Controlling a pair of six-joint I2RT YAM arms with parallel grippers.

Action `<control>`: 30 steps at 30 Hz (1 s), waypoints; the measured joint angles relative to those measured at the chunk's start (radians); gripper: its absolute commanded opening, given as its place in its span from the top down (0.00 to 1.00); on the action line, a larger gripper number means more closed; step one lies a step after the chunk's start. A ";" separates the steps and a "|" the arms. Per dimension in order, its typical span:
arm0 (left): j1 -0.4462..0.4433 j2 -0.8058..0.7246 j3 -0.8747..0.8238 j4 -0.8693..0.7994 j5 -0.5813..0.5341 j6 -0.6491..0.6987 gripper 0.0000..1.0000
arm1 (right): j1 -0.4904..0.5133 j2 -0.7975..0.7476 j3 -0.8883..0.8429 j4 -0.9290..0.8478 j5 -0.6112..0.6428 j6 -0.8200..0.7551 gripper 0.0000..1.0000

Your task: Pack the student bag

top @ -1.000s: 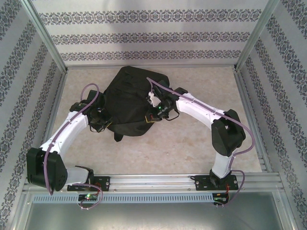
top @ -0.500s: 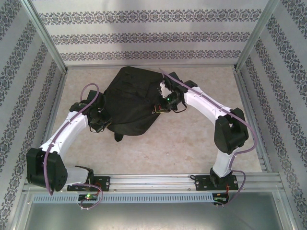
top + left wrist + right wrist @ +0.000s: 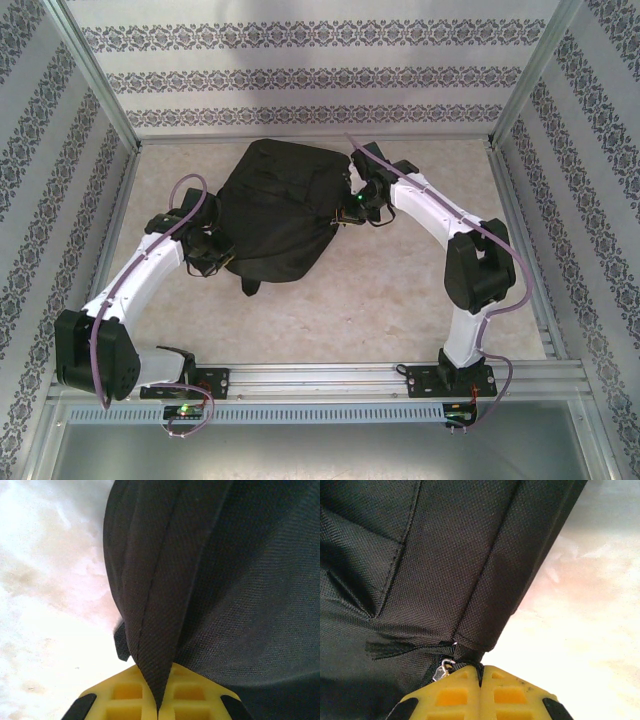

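Robot lab test cell, not a home: printed wallpaper panels (image 3: 320, 75) left, right & beyond the fingers (image 3: 125, 702), alu frame posts (image 3: 95, 75) at corners, marble-look tabletop (image 3: 400, 290) under them, slotted alu rail (image 3: 320, 378) w/ 2 bolted arm bases (image 3: 455, 378) behind them

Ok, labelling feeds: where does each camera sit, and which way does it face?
Top external: above and behind the robot, looking down at the table; left gripper and right gripper flank the student bag.
Left wrist: on the left arm, facing the bag; left gripper pinches a fold.
Right wrist: on the right arm, facing the bag; right gripper shut beside a zipper pull.
Shared: both wrist views show bag fabric and table.
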State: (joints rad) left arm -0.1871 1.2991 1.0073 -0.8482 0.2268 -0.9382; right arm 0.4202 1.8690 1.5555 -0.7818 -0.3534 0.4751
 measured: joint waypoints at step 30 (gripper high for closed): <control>-0.489 0.108 0.087 0.014 0.078 0.086 1.00 | -0.094 -0.390 -0.343 0.075 0.351 0.121 0.23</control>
State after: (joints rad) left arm -0.6765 1.4067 1.0943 -0.8337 0.3050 -0.8520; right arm 0.3260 1.4792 1.2121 -0.7071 -0.0021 0.5957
